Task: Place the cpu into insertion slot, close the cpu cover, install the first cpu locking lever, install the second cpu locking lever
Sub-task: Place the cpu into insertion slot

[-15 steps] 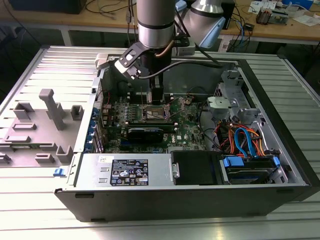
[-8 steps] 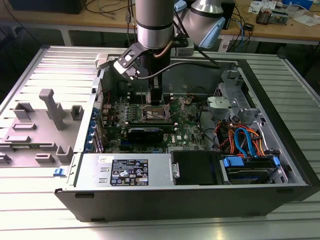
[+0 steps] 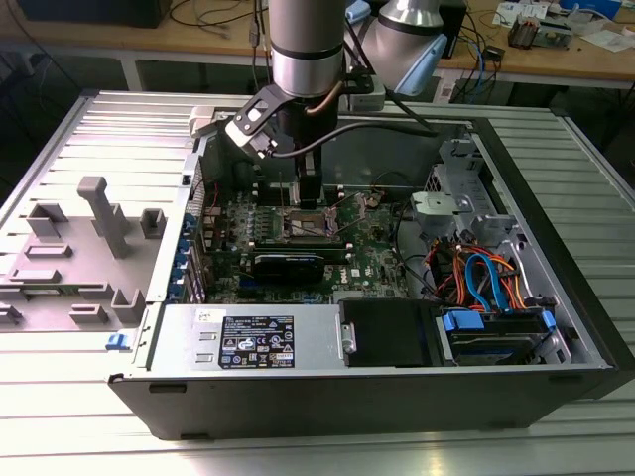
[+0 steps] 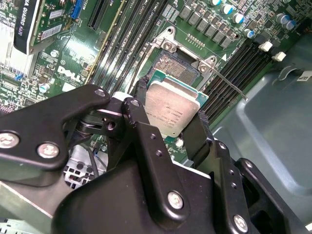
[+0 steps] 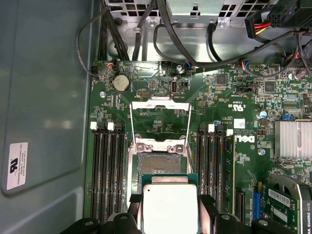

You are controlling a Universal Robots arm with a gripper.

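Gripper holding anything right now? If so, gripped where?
Yes: the gripper holds the cpu, its fingers clamped on two opposite side edges, metal top exposed, by the insertion slot.

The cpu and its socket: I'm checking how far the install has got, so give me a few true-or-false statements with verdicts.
1. The gripper is shut on the cpu. True.
2. The cpu is seated in the insertion slot. False: the gripper holds it, and the slot's pin field shows bare beside it.
3. The cpu cover is swung open. True.
4. The coin battery lies inside the insertion slot. False: it sits on the board, beyond the open cover.
5. Long black memory slots run along both sides of the insertion slot. True.
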